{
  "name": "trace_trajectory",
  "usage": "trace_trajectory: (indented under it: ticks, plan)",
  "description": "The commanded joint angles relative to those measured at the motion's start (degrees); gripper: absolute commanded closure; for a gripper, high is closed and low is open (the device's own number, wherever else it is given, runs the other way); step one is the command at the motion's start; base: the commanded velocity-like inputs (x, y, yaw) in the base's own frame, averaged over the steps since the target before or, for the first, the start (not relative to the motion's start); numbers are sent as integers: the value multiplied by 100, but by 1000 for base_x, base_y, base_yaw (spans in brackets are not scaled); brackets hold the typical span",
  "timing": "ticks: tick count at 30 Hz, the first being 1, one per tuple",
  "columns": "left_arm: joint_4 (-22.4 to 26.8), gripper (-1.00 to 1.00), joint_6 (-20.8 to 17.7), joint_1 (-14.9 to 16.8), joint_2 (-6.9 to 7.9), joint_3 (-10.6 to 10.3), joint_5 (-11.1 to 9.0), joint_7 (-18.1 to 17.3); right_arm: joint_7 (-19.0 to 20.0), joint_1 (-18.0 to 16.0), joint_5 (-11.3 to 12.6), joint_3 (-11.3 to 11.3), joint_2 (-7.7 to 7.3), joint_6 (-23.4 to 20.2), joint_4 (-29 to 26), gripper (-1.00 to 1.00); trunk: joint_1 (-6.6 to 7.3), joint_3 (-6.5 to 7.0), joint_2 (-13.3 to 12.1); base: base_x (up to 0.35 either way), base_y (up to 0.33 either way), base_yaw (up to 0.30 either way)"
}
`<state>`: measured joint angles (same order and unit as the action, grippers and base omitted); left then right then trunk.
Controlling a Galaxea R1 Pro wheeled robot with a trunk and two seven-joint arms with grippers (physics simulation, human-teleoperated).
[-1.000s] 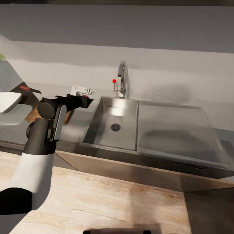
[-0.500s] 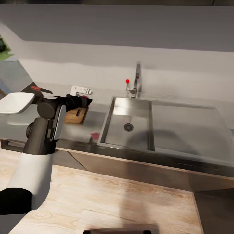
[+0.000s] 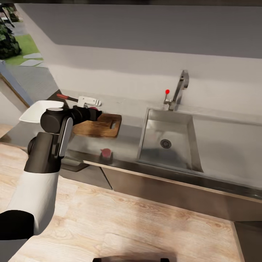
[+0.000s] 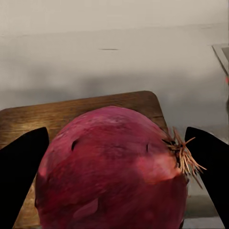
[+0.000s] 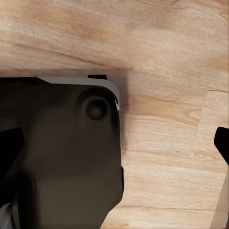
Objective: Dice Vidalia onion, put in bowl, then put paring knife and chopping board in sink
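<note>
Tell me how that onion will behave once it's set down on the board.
The Vidalia onion looks round and smooth-skinned, so it may roll on the flat chopping board. Held between the left pincer fingers, it seems firm, likely rigid rather than squashy.

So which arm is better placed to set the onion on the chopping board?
The left. Its end effector already holds the Vidalia onion over the chopping board. The right end effector points down at the wooden floor, empty.
</note>
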<state>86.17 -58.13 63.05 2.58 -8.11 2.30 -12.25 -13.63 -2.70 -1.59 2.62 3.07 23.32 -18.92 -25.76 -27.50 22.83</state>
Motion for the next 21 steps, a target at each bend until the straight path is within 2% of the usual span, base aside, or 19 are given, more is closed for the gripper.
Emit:
trace_trajectory:
  ticks: [1,6,21]
  plan:
    - [5,100,-21,5,6,-8,21,-25,-52,-2,-17,28,0,6,2,-100,-3,-8,9,14,245,15]
    - [-9,100,-22,5,4,-14,2,-23,-52,-2,-11,28,1,6,2,-100,-3,-12,9,64,88,4]
    - [-33,100,-23,6,-3,-15,-11,-24,-51,-2,-8,28,1,6,2,-100,-3,-133,9,19,4,0]
